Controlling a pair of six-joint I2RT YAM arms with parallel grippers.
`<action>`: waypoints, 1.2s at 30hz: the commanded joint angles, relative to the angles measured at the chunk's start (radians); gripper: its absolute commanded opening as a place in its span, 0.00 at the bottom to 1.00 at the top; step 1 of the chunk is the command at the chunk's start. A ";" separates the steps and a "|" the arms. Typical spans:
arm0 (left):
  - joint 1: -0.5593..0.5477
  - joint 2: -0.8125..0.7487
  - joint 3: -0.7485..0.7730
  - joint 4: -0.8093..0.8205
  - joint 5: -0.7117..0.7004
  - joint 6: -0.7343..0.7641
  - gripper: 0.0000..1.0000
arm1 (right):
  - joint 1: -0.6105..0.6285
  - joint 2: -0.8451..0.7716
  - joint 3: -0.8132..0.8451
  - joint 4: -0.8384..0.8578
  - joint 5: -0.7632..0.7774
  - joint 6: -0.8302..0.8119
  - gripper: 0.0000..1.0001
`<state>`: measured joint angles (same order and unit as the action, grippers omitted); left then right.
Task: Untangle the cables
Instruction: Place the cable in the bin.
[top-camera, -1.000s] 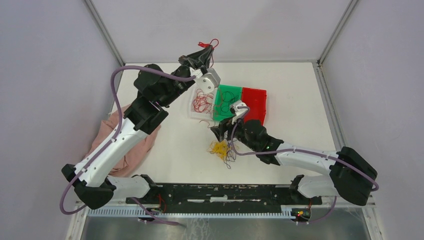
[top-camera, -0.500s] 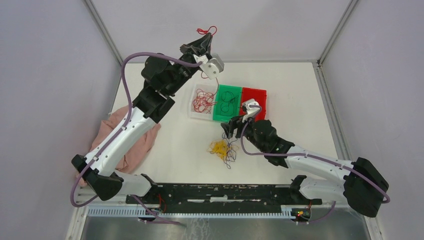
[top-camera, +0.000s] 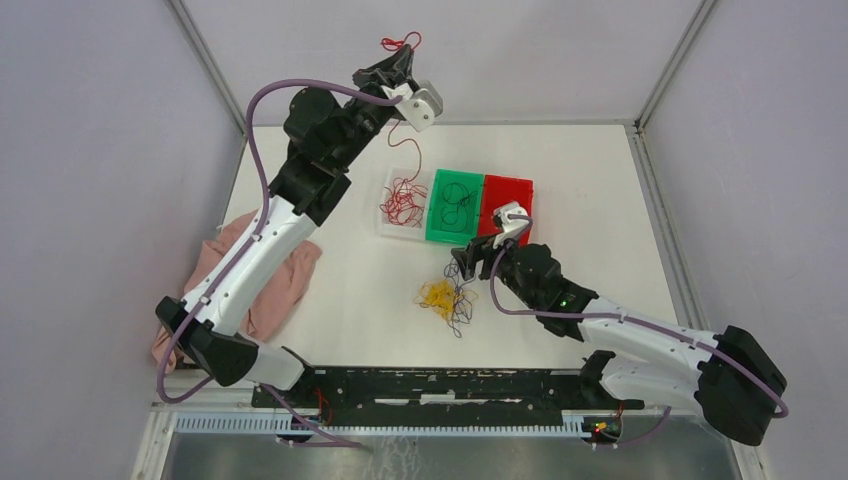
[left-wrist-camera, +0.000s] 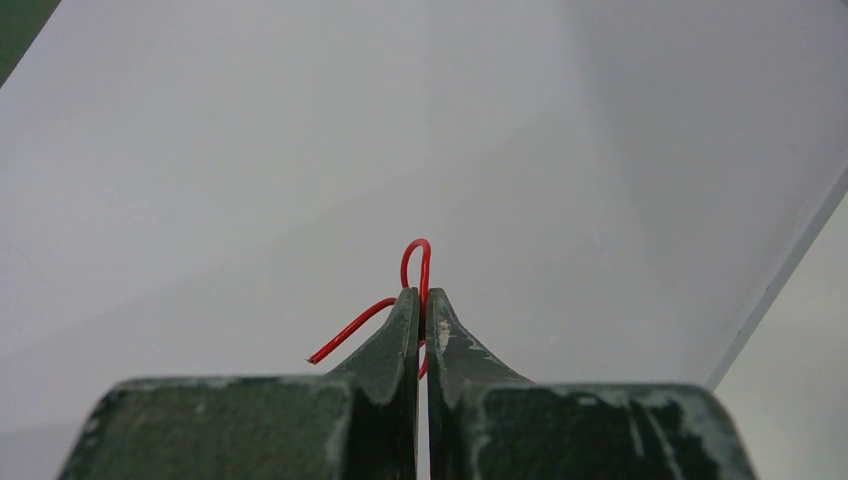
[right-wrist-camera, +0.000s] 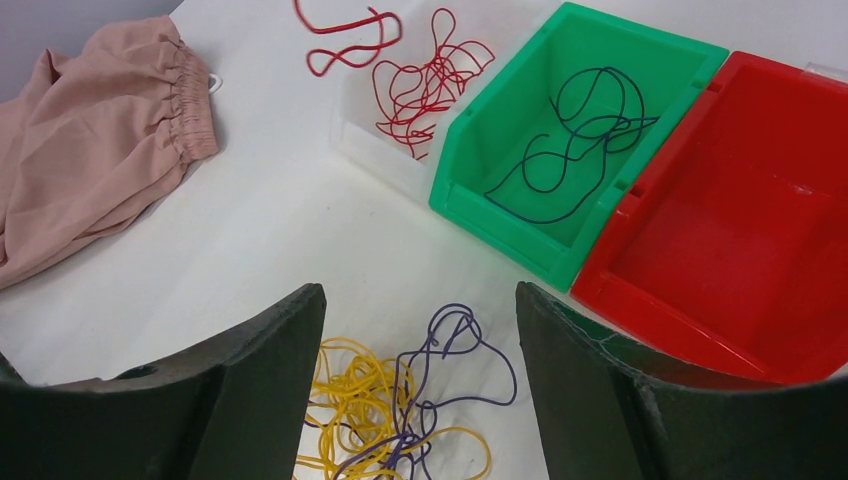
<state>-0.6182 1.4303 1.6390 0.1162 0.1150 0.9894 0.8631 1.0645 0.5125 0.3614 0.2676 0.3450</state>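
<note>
My left gripper (top-camera: 396, 68) is raised high at the back, shut on a red cable (top-camera: 401, 43). In the left wrist view the red cable (left-wrist-camera: 416, 262) loops out above the pinched tips of the left gripper (left-wrist-camera: 421, 294). The strand hangs down to more red cables (top-camera: 403, 200) in a clear bin (top-camera: 384, 229). A tangle of yellow and purple cables (top-camera: 443, 298) lies on the table. My right gripper (top-camera: 463, 262) hovers open just behind it. The right wrist view has the tangle (right-wrist-camera: 395, 405) below the wide-apart jaws of the right gripper (right-wrist-camera: 418, 292).
A green bin (top-camera: 452, 238) holds a dark blue cable (right-wrist-camera: 575, 130). A red bin (top-camera: 518, 192) next to it holds nothing. A pink cloth (top-camera: 262, 288) lies at the table's left edge. Grey walls enclose the table.
The left arm has moved the red cable farther back. The right arm has shifted right, its jaws still open.
</note>
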 joint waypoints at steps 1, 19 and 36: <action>0.032 0.016 0.045 0.067 0.024 0.018 0.03 | -0.004 -0.035 -0.008 0.016 0.015 0.009 0.76; 0.110 0.105 -0.026 0.062 0.021 0.035 0.03 | -0.015 -0.093 -0.056 0.006 0.047 0.002 0.76; 0.167 0.247 -0.075 -0.196 -0.015 -0.049 0.03 | -0.034 -0.095 -0.075 0.011 0.051 0.001 0.76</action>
<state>-0.4725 1.6417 1.5375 -0.0460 0.1059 0.9882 0.8394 0.9936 0.4446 0.3340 0.2974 0.3443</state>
